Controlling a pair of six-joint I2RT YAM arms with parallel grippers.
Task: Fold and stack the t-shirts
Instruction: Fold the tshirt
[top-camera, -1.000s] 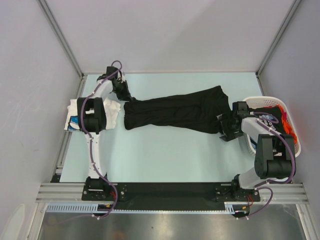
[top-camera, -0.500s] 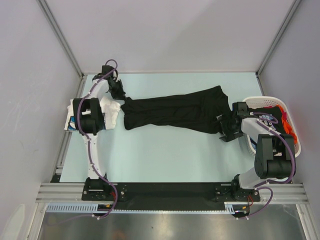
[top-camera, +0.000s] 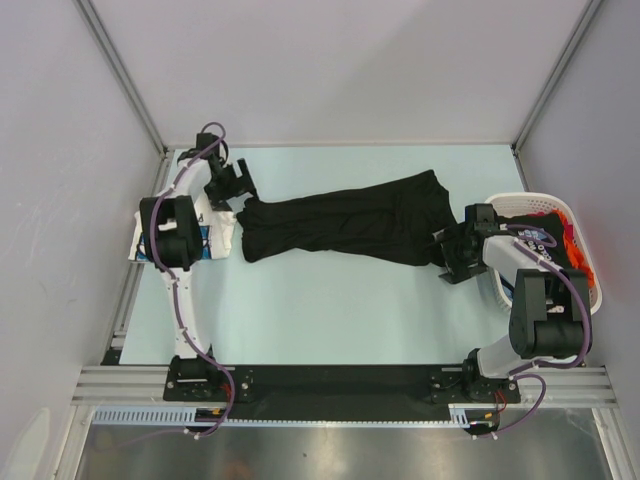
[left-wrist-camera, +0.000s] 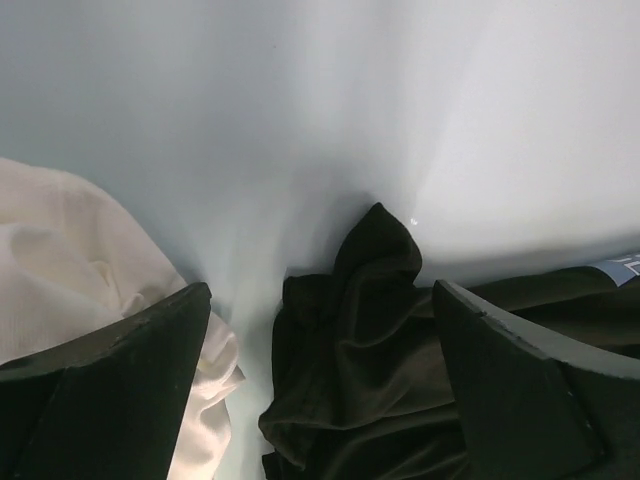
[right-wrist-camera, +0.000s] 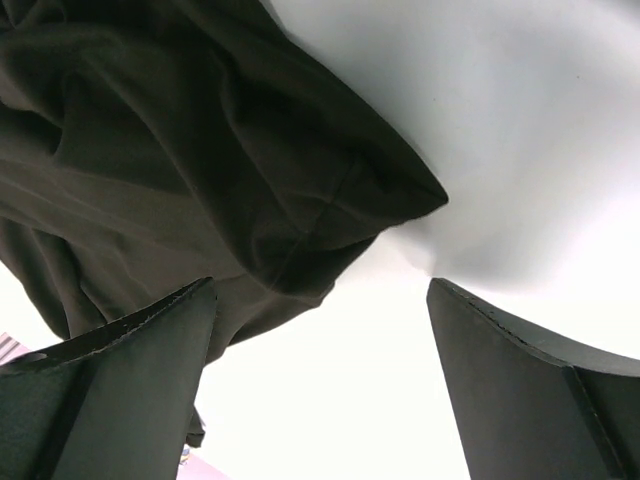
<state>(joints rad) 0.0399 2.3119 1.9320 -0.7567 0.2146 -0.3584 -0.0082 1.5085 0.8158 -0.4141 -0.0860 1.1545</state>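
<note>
Where left claw (top-camera: 236, 188) pinched black t-shirt (top-camera: 350, 222) before, now spread wide, off cloth; right claw (top-camera: 452, 256) wide.

My table (top-camera: 330, 300), pale blue, holds 3 items: 1 black t-shirt (top-camera: 350, 225) stretched across the middle; 1 white t-shirt (top-camera: 224, 230) at left; 1 white basket (top-camera: 525, 197) at right.
</note>
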